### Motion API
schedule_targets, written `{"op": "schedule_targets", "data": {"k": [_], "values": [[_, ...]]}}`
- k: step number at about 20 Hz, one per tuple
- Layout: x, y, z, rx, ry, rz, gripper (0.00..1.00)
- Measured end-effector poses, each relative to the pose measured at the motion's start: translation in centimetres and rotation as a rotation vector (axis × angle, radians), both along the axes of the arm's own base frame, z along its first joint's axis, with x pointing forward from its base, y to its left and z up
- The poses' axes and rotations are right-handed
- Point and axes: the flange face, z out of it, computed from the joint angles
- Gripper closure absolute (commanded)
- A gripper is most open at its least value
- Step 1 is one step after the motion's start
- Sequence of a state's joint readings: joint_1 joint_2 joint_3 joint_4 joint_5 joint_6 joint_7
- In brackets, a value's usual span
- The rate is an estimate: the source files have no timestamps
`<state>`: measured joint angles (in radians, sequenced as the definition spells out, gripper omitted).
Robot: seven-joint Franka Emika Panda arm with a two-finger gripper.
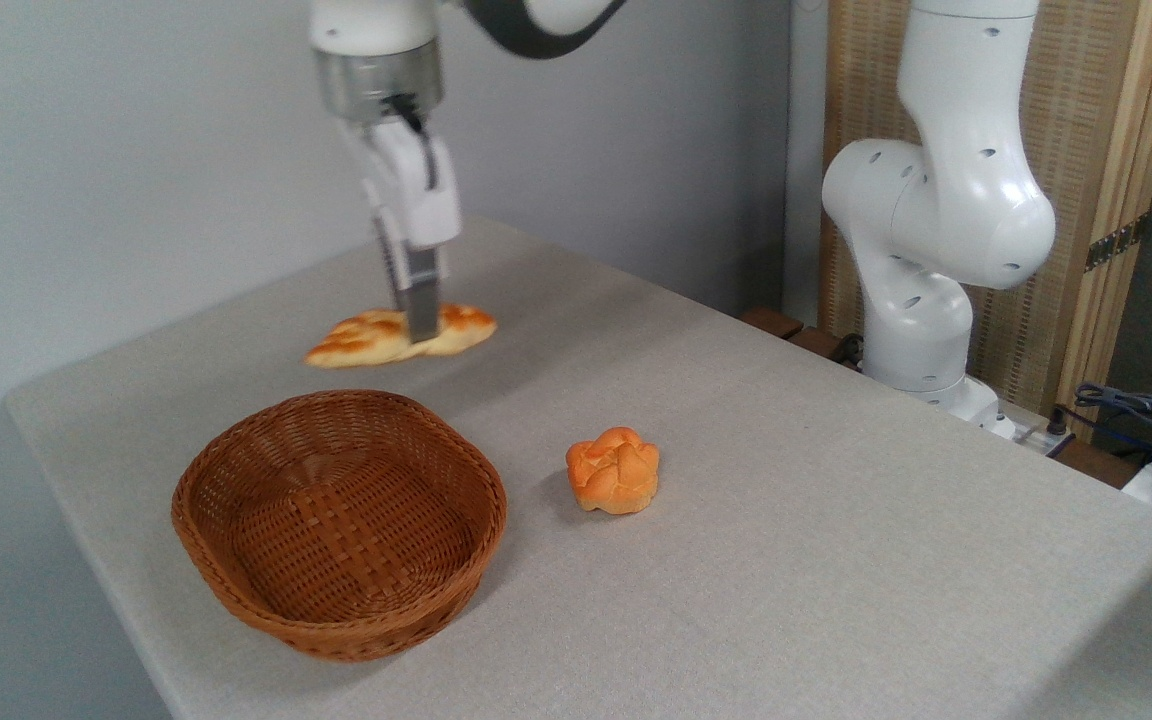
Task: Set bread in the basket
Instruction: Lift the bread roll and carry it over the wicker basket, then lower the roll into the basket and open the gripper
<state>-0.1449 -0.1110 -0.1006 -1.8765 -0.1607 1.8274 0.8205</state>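
Note:
The bread (366, 338), a braided golden-brown loaf with pointed ends, hangs in the air above the table at the back left. My gripper (414, 318) points down at its middle, one finger on the near side and the other on the far side. The fingers (423, 300) look closed against the loaf, which is held up off the table. The basket (236, 470), brown woven wicker with nothing in it, sits in front of the loaf near the table's left front edge.
A small round orange knotted roll (614, 470) sits to the right of the basket. The arm's white base (926, 250) stands beyond the table's right side. Cables (1136, 405) lie at the far right. The table edge runs close along the basket's left.

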Motion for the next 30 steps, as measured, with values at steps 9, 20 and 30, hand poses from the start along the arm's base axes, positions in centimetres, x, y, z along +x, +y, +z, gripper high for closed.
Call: {"op": "schedule_targets", "data": {"k": [9, 20, 30], "values": [[7.6, -3.2, -5.2, 0.078, -0.154, -0.065, 0.00], [7.8, -5.2, -7.5, 0.135, -0.144, -0.126, 0.00], [7.9, -4.6, -5.9, 0.131, -0.172, -0.106, 0.00]]}}
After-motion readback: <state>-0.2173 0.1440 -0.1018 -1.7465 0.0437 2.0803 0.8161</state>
